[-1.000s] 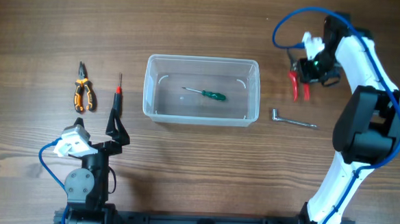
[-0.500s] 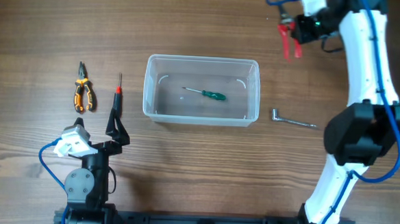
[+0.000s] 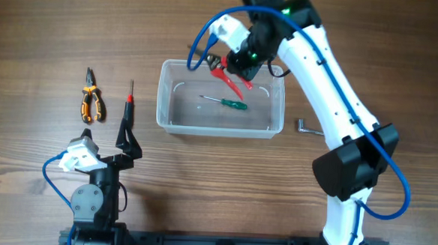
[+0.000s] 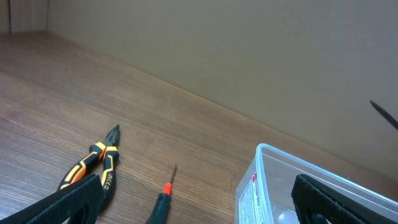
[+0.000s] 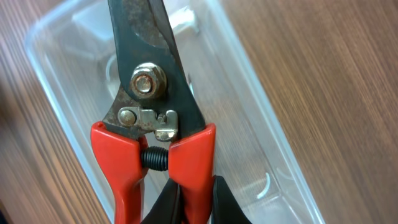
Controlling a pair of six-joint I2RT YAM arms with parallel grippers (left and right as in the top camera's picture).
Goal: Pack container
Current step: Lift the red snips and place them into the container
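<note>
Because its walls are clear, the container (image 3: 162,97) lets the wood of the table (image 3: 44,23) show through. It stands upright in the middle of the table, its long side running left to right and its top open. 1 green-handled screwdriver (image 3: 225,102) lies on its floor, near the centre.

Over the far rim, near its middle, a pair of red-handled snips (image 3: 235,79) hangs tilted, dark blades to the left and handles to the right. The right claw (image 5: 189,200) is clamped tight on 1 of the 2 red handles. In the right wrist view its fingers (image 5: 163,205) pinch the right-hand handle, with the spring, latch and pivot bolt above them and the container behind the blades. Whether the snips touch the rim cannot be told.

Right of the container, a bent metal wrench (image 3: 309,129) lies on the table, partly hidden by the right arm. Left of the container lies a black-handled screwdriver (image 3: 127,106) with a red collar, tip pointing away from the robot. Further left lies a pair of orange-and-black pliers (image 3: 90,103), nose pointing the same way. The left claw (image 3: 128,138) sits near the front edge, just behind that screwdriver's handle, spread wide and holding nothing.
</note>
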